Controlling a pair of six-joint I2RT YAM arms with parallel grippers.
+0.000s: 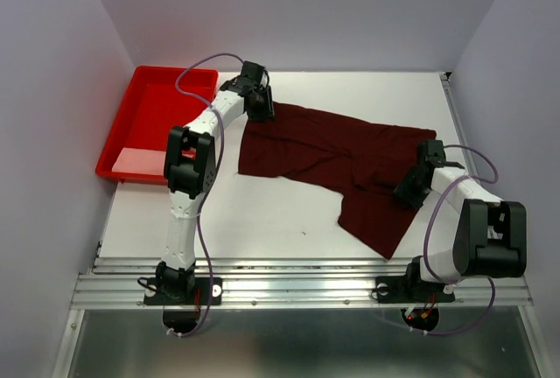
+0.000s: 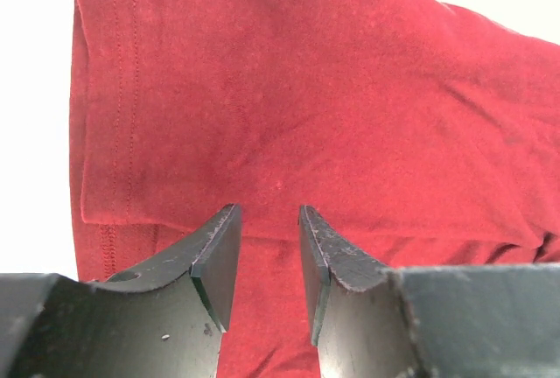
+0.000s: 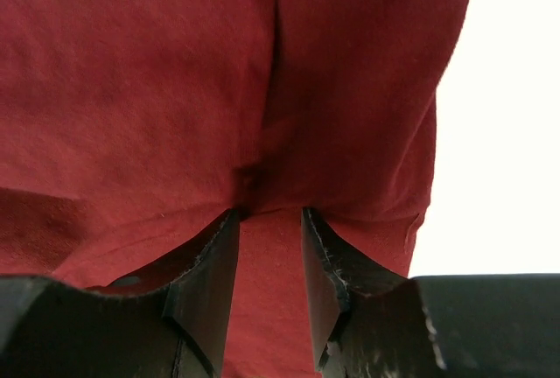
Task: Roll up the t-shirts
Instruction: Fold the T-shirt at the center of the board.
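Note:
The dark maroon t-shirt [image 1: 337,155] lies spread and creased across the middle of the table, one part reaching toward the near edge. My left gripper [image 1: 261,107] is over its far left corner. In the left wrist view it [image 2: 269,216] is open, with the shirt [image 2: 306,89] and a hemmed, folded edge just beneath the fingertips. My right gripper [image 1: 411,187] is down on the shirt's right side. In the right wrist view it [image 3: 269,216] is open, its tips pressed against a puckered fold of the shirt [image 3: 175,72], with cloth showing between the jaws.
A bright red plastic tray [image 1: 131,102] stands at the far left of the table, just left of the left arm, with a pale patch in its near corner. Purple-grey walls close in the table on three sides. A metal rail [image 1: 306,289] runs along the near edge.

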